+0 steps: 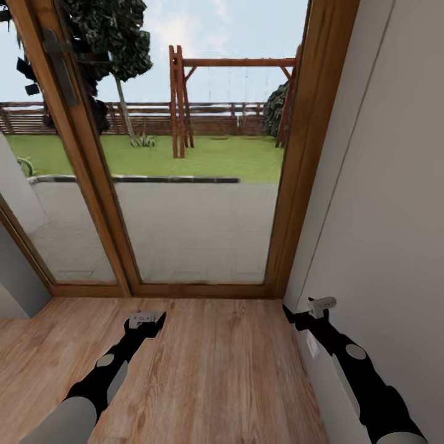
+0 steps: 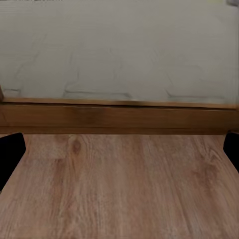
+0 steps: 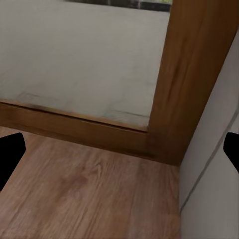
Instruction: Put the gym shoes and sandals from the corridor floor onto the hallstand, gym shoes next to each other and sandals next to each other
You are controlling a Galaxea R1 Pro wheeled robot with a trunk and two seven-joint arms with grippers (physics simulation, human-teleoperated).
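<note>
Both arms low over corridor floor (image 1: 216, 370); left gripper (image 2: 119, 154) and right gripper (image 3: 119, 159) fingers apart, empty. Glazed door (image 1: 191, 234) ahead. Risk: right arm grazing wall (image 1: 394, 216); shoes, rack unseen

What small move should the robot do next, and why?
Probably turn the base away from the glass door. Both grippers, left and right, look open and empty over bare corridor floor, with the wall close beside the right arm.
</note>
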